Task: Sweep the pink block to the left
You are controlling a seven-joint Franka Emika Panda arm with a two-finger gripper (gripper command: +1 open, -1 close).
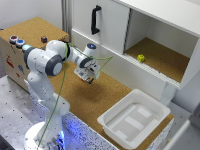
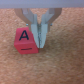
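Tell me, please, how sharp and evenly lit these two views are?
Exterior view: soft and low in detail, evenly lit, with a bluish glow at the arm's base. Wrist view: blurry throughout, the gripper hazy, yet the pink block shows a legible letter A; only a faint shadow beneath it.

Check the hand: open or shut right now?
Shut. In the wrist view the hand's fingers sit pressed together, empty, just beside the pink block on the cork surface.
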